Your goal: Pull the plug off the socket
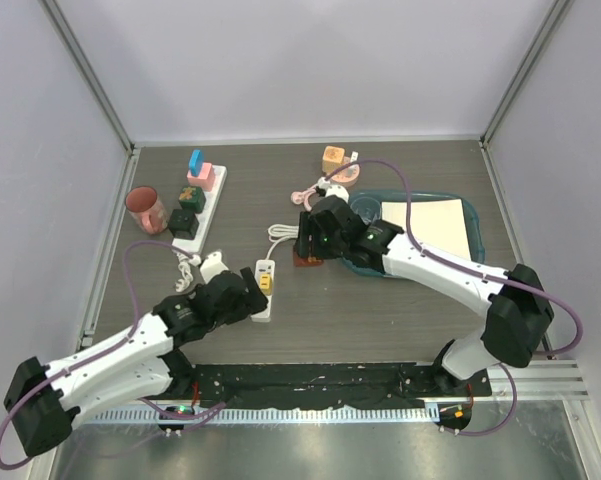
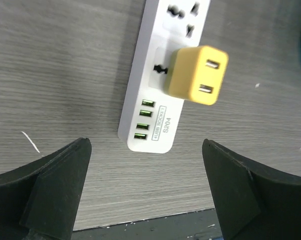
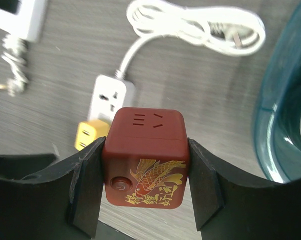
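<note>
Our right end effector (image 3: 146,180) clamps a dark-red fish-printed plastic cube (image 3: 145,150); our left end effector (image 2: 147,190) gapes wide just beside the yellow plastic plug (image 2: 198,75).

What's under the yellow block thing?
The yellow plug sits on the white power strip, next to its four green USB ports. The plug's prongs and most of the socket beneath it are covered, so they cannot be seen.
</note>
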Robot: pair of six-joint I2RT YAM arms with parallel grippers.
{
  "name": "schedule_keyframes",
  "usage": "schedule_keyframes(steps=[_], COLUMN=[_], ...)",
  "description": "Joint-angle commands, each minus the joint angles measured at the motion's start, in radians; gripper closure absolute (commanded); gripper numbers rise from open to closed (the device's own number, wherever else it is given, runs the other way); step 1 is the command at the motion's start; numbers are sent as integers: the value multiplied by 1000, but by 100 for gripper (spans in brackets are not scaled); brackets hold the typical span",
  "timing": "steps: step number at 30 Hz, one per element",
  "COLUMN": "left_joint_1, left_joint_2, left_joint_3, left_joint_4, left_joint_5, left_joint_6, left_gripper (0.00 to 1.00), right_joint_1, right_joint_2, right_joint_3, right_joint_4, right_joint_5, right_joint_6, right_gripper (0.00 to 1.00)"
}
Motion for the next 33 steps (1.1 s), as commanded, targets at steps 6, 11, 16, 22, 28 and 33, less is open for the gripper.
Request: schedule_keyframes(steps=[6,11,16,22,28,33], left_joint_1=[2,2,4,2,2,2], left_joint_2=[-211,-249,-307,-350,-358,-277], left_joint_3=[91,97,63,51,65,128], left_joint_4=[-171,-199,-164,-177,-161,-209], left_joint_5=[-245,-331,-313,-322,-249,-212], left_joint_6=[66,143,169,157,180,175], left_gripper=[0,0,0,0,0,0], right_joint_1=[87,130,146,149,161,166], right_joint_2=[-120,-94,-14,32,34,-51], right_joint_3=[-255,-343,-389,-472,-507,-512], right_joint_4=[330,558,654,807,804,752], right_joint_5=[150,194,208,202,220,197], right_joint_6=[-225,-303,-325,-314,-296,-299], right_gripper=[99,96,89,77,51,30])
